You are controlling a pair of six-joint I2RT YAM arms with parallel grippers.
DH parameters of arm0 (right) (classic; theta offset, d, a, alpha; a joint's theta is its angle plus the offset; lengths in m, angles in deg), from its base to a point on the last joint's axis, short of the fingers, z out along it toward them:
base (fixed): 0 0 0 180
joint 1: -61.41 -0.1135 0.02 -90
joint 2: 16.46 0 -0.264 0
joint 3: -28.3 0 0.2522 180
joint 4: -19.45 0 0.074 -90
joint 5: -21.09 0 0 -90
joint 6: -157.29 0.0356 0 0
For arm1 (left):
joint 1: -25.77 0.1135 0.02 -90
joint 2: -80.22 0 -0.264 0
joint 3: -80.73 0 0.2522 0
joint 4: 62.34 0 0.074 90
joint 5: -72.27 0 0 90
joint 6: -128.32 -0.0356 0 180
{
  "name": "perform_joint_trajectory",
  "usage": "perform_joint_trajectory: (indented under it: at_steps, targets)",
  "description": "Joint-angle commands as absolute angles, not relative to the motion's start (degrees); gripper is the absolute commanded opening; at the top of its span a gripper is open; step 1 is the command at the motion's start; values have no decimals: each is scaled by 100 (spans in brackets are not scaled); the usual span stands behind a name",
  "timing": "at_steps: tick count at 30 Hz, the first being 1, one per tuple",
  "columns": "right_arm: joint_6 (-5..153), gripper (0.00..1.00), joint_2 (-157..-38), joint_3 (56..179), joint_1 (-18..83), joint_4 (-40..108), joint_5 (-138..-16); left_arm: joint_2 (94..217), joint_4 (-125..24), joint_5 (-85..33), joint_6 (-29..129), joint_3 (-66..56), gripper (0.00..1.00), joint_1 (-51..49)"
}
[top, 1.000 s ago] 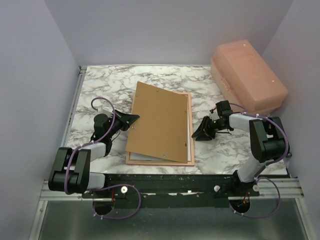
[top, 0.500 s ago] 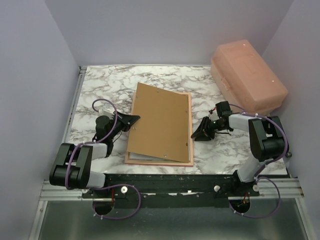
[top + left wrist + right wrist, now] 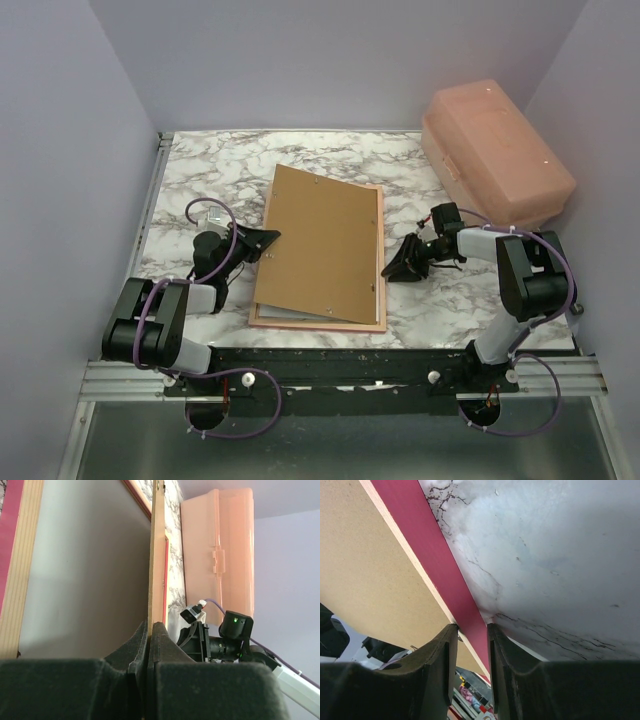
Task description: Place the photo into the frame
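The left gripper (image 3: 268, 238) is closed tight on the near left edge of the brown backing board (image 3: 320, 245), which its wrist camera sees edge-on as a thin strip rising straight out from between the 2 fingers (image 3: 137, 645). The board is lifted on that side and sits skewed over the frame (image 3: 320, 325), its far corner sticking out past the frame's far edge. Just left of the pinched board edge in the wrist view, and beneath it, lies the photo (image 3: 85, 580), a plain white face up, filling the frame's opening; the frame's (image 3: 12, 520) tan and pink border runs along its outer side. The right gripper (image 3: 392, 268) is at the opposite, right side of the frame, low on the marble table (image 3: 200, 180). Its fingers (image 3: 440, 665) stand narrowly apart with the frame's pink border (image 3: 435, 565) running into the gap and filling it, so it grips that rail; the board (image 3: 370, 570) overhangs to the left of that grip and bare table (image 3: 545, 555) spreads to the right. A peach plastic box (image 3: 495, 150) sits well beyond the right gripper, at the table's far right corner.
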State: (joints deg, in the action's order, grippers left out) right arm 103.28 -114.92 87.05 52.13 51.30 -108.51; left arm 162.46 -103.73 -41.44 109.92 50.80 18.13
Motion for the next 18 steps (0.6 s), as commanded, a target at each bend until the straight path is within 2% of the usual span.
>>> perform_joint_trajectory:
  at_steps: [1, 10, 16, 18]
  targets:
    - [10186, 36, -11814, 8512, 5183, 5292, -10460, 16302, -10516, -3930, 10800, 5062, 0, 1718]
    - [10212, 36, -11852, 8532, 5183, 5255, -10539, 16568, -10672, -4062, 10829, 5110, 0, 1545]
    - [10212, 36, -11867, 8495, 5185, 5211, -10561, 16417, -10212, -4231, 10569, 5088, 0, 1509]
    - [10214, 36, -11869, 8486, 5183, 5203, -10565, 16319, -9776, -4299, 10360, 4971, 8, 1492]
